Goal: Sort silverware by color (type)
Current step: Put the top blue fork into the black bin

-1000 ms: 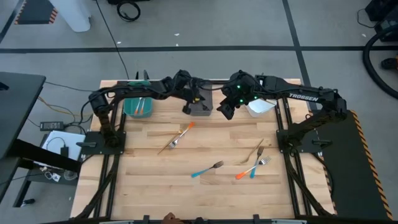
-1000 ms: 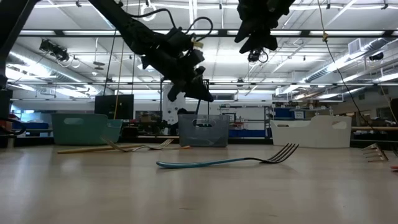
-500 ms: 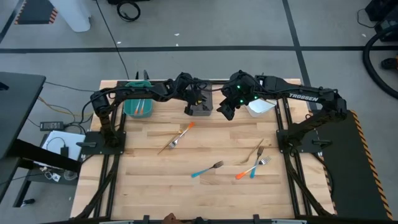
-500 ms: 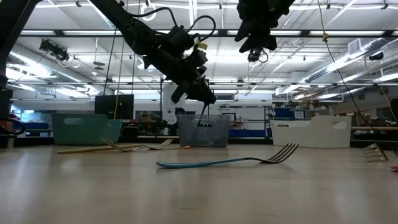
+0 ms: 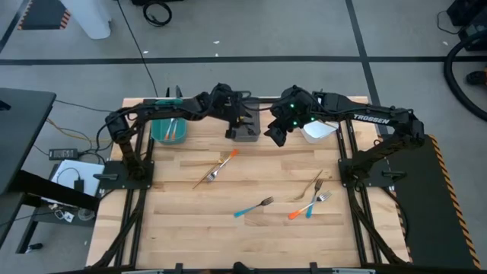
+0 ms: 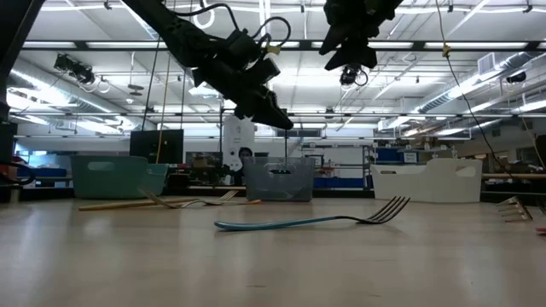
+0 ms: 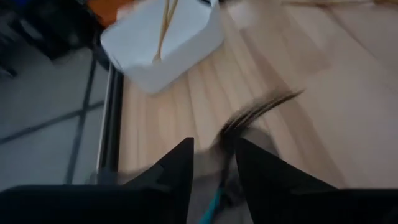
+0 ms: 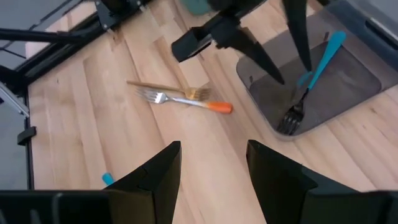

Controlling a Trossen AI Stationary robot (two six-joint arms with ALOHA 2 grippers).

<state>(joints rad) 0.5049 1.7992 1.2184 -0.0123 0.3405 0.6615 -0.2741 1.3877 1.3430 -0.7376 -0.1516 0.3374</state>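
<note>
A blue-handled fork (image 8: 313,70) stands slanted in the grey bin (image 8: 357,81), tines on the bin floor, handle up. My left gripper (image 8: 292,74) hangs open just above that bin (image 5: 251,138); its own wrist view shows the blurred fork (image 7: 255,112) between its fingers. My right gripper (image 5: 274,138) is open in the air between the grey bin and the white bin (image 5: 319,131). Loose forks lie on the table: an orange one (image 5: 226,158) crossing a tan one, a blue one (image 5: 253,207), and others at the right (image 5: 308,205). My left gripper stands with its open fingers (image 8: 301,43) on either side of the blue fork's handle (image 8: 309,76), coming at it from above. I cannot tell whether a fingertip touches the handle. The fork's tines (image 8: 289,121) rest on the grey bin's floor.
A teal bin (image 5: 161,131) at the far left holds forks. The white bin (image 7: 168,50) holds tan handles. The three bins line the far edge. In the low view the blue fork (image 6: 307,222) lies nearest, on open wood.
My left gripper has opened above the grey bin and let go of the blue fork, which hung below it and has dropped into the bin. The gripper has risen slightly and rolled about its own axis. My right arm has kept still.
</note>
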